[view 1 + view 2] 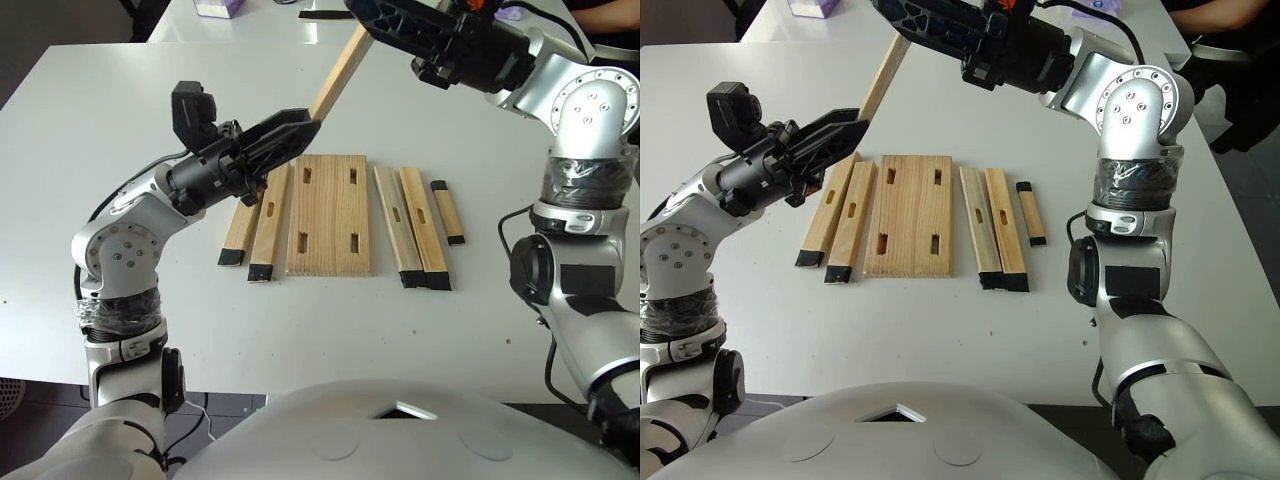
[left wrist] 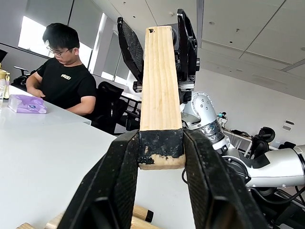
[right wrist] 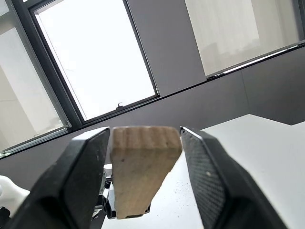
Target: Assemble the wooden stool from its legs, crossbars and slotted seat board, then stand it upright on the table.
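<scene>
A wooden crossbar with a black-tipped lower end hangs slanted in the air above the table's far side. My left gripper is shut on that black end. My right gripper is shut on the crossbar's upper end. Flat on the table lies the slotted seat board. Left of it lie two legs, side by side. Two more legs and a short crossbar lie to its right.
The white table has bare room to the left, right and front of the parts. A second table behind it carries a purple pack and a dark flat object.
</scene>
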